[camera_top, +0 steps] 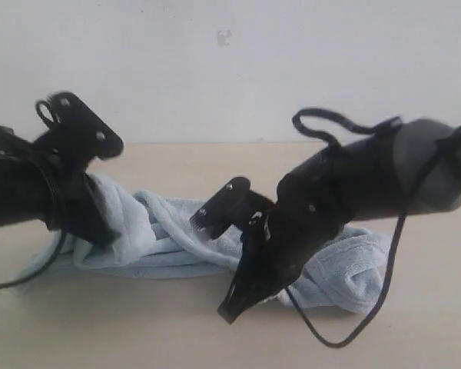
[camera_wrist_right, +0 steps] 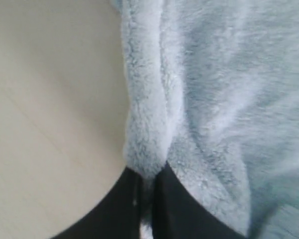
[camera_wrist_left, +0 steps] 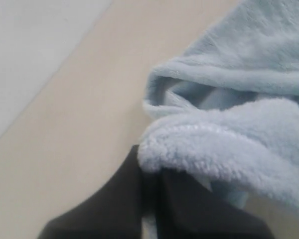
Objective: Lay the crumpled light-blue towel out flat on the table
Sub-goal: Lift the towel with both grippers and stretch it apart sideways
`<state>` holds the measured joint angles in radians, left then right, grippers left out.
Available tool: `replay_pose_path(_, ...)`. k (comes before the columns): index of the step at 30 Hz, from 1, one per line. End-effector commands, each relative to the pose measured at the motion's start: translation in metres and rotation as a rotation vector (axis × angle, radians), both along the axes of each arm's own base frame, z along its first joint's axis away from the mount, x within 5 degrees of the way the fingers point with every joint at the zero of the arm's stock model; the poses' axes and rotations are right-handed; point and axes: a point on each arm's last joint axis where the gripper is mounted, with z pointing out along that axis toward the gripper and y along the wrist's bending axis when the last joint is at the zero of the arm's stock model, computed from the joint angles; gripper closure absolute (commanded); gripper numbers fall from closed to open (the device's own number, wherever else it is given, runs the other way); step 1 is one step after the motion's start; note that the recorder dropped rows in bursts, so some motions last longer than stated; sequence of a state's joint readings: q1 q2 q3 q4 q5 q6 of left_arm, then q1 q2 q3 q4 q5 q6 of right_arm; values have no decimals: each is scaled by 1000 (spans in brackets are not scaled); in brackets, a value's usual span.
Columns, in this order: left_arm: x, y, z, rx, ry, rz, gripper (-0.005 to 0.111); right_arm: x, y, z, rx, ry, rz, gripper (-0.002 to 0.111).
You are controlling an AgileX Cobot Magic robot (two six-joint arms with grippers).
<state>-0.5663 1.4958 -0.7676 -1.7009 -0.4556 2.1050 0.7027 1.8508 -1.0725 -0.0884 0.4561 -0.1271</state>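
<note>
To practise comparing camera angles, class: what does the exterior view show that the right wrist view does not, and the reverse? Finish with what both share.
Only the exterior view: the whole towel lying bunched in a long roll, both arms, the left gripper at one end of it, and the wall behind. Only the right wrist view: a close look at a fold of cloth pinched between the closed fingers of the right gripper. Both: the light-blue towel and the beige table.
</note>
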Motion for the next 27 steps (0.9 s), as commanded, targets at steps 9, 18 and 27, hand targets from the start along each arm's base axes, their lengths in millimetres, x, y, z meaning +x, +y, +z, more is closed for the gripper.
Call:
replay_pose_path(9, -68, 62, 128, -316, -425, 206, 103, -19, -105, 191, -252, -607, -430, 109)
replay_pose_path(18, -91, 75, 125, -356, -555, 176, 103, -54, -134, 242, -71, -775, -464, 109)
replay_pose_path(27, -44, 61, 56, -98, -330, 282, 103, 11, -176, 158, -124, -546, -721, 109)
